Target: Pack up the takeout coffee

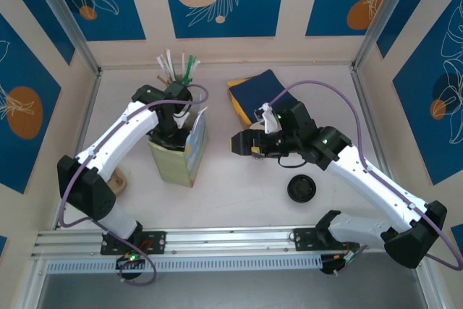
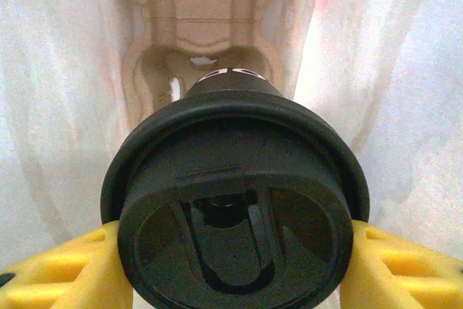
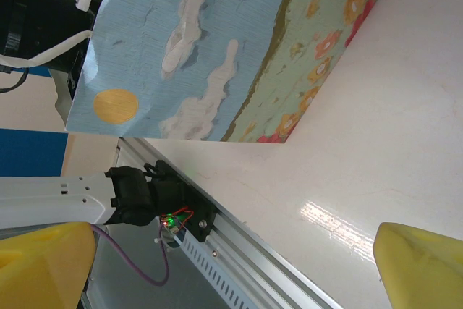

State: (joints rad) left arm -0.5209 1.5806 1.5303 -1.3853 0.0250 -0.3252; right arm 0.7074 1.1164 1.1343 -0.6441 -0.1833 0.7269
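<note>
Top external: set high at near side, faced down over table (image 1: pixel 239 179). Left wrist: faced down inside bag (image 1: pixel 177 161), takeout coffee (image 2: pixel 235 208) seen very close. Right wrist: faced left toward bag's outside and near-edge rail (image 3: pixel 246 251). Bag shared by all views.

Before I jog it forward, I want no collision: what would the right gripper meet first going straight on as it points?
Likely the printed side of the paper bag, straight ahead of the open right gripper. How far off it stands is unclear.
</note>
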